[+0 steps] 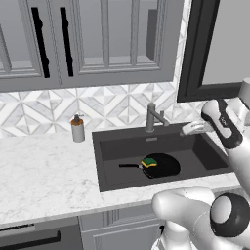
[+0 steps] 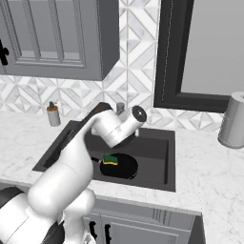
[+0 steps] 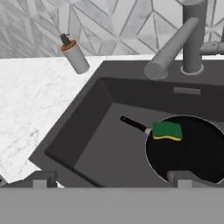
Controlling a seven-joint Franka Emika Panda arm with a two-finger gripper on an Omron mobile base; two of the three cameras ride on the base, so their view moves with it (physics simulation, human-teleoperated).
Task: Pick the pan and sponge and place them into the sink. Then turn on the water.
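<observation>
Pan [image 1: 163, 165] lies on the sink [image 1: 112, 146] floor, the sponge [image 1: 149, 162] resting on its rim by the handle, so both are placed. Faucet [image 1: 152, 116] runs dry. My claw [image 1: 191, 129], empty and apparently spread, hangs beside it to reach the lever.

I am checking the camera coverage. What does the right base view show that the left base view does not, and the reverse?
Right base view alone: the whole of a grey cylindrical canister on the counter right of the sink.

Left base view alone: two black cabinet handles on the upper doors and the faucet unobstructed.

Both: the pan lying in the sink with the sponge on it, the soap dispenser, the window frame, no water running.
</observation>
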